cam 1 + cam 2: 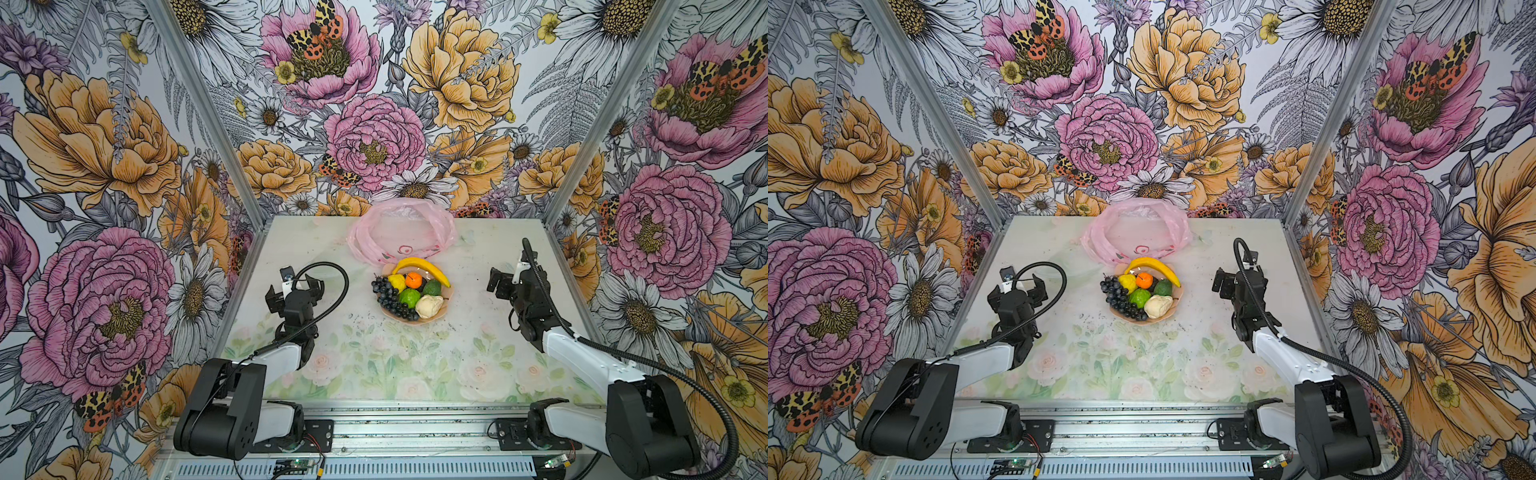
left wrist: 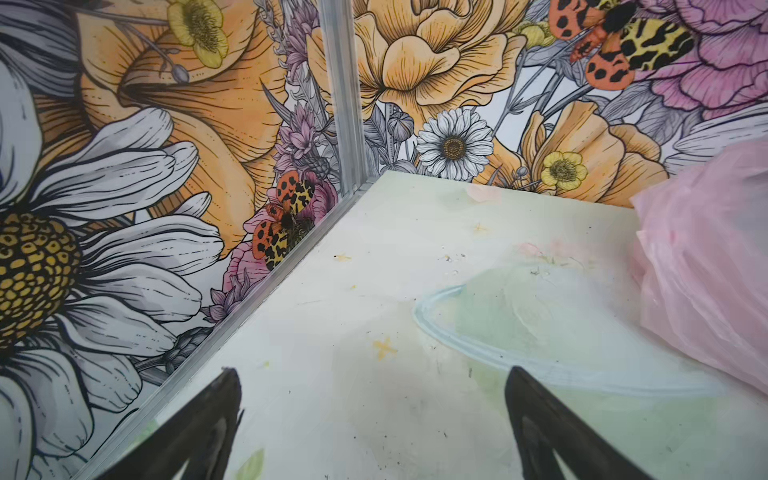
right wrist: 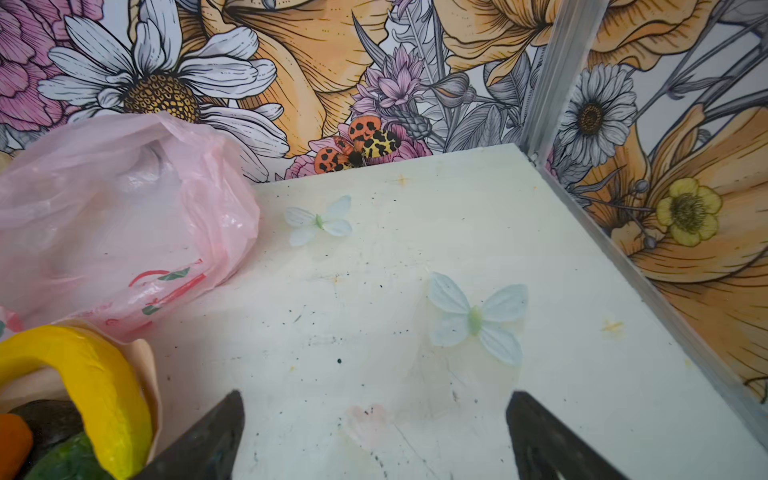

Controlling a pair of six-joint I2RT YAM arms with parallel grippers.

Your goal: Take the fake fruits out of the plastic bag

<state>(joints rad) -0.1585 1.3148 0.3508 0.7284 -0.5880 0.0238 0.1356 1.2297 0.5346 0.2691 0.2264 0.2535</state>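
- Left wrist view shows the left gripper [image 2: 372,374] with fingers spread wide and nothing between them, over bare table [image 2: 374,291]. In both top views it sits left of centre [image 1: 294,289], well apart from the fruit.
- Upper centre: the plastic bag [image 1: 401,232] lies slack and open-mouthed, its near edge against the far rim of the bowl [image 1: 399,319]. No fruit shape shows through the film.
- Centre: the fake fruits [image 1: 1140,297] are heaped in the bowl: grape bunch [image 1: 388,297], lemon [image 1: 397,281], lime [image 1: 410,297], orange [image 1: 413,280], banana [image 1: 419,266], cream lumpy piece [image 1: 429,306], avocado [image 1: 432,287].
- Right of centre: the right gripper [image 1: 498,284] is equally wide and empty, near the bowl but apart from it.
- Assessment: removal looks complete. Good practice now is to check the bag's folds for a hidden piece. If one is found, pin the bag's rim with one gripper and lift straight out with the other, because dragging film could unseat the banana.
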